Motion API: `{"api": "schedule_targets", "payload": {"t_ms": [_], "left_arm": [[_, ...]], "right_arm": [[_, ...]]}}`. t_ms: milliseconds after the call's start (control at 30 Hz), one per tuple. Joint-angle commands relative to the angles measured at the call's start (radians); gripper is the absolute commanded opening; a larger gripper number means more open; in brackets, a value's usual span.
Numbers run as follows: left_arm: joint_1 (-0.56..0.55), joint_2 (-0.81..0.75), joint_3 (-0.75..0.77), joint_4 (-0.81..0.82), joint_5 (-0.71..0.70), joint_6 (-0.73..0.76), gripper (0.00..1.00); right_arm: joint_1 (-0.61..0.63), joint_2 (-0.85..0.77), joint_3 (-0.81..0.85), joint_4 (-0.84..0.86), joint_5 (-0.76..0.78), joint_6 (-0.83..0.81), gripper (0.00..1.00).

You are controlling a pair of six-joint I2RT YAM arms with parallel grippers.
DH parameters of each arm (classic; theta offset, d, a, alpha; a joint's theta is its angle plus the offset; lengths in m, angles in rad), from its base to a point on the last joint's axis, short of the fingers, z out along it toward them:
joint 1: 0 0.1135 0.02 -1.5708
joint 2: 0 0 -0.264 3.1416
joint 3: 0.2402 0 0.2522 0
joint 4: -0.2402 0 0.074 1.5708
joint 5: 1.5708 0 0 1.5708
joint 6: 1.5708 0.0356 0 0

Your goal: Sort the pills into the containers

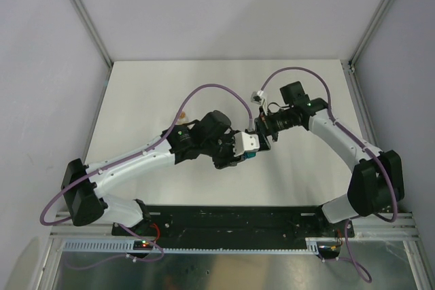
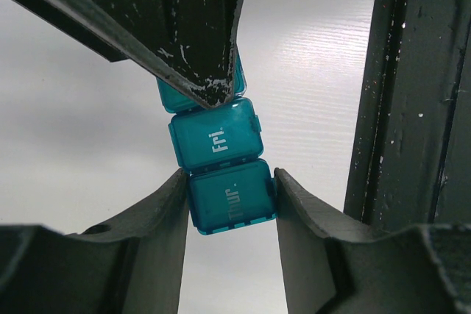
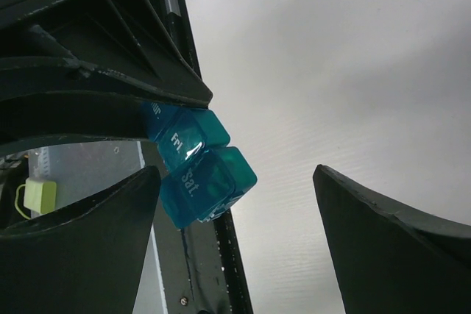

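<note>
While the left gripper [image 2: 229,190] pinched the small teal-blue plastic strip of three joined lidded compartments [image 2: 217,141] by its "Thur" end, holding it aloft, seemingly to steady it, the lids looked closed. Beyond, the right gripper [image 3: 235,174] stood spread wide, one finger [image 2: 199,49] against the far "Sat" compartment, probably to pry its lid. Below lay the white table [image 1: 170,86].

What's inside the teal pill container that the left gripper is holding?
The teal pill container is shut at all three compartments, Thur, Fri and Sat, so the lids cover whatever is inside; no pills show.
</note>
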Motion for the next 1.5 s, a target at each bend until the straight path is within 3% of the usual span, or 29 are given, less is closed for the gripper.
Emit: {"api": "schedule_targets", "payload": {"t_ms": [0, 367, 633, 1167, 1467], "left_arm": [[0.005, -0.034, 0.027, 0.042, 0.009, -0.008, 0.0], [0.005, -0.064, 0.006, 0.082, -0.023, -0.022, 0.0], [0.005, -0.067, -0.005, 0.12, -0.055, -0.04, 0.0], [0.0, -0.014, -0.001, 0.137, -0.1, -0.045, 0.0], [-0.014, 0.017, 0.006, 0.151, -0.127, -0.056, 0.0]], "right_arm": [[-0.012, 0.032, 0.046, -0.016, -0.067, 0.018, 0.91], [-0.033, 0.081, 0.046, -0.05, -0.132, -0.005, 0.84], [-0.034, 0.09, 0.046, -0.06, -0.184, -0.013, 0.74], [-0.05, 0.099, 0.06, -0.071, -0.259, -0.003, 0.24], [-0.065, 0.108, 0.063, -0.066, -0.277, 0.018, 0.04]]}}
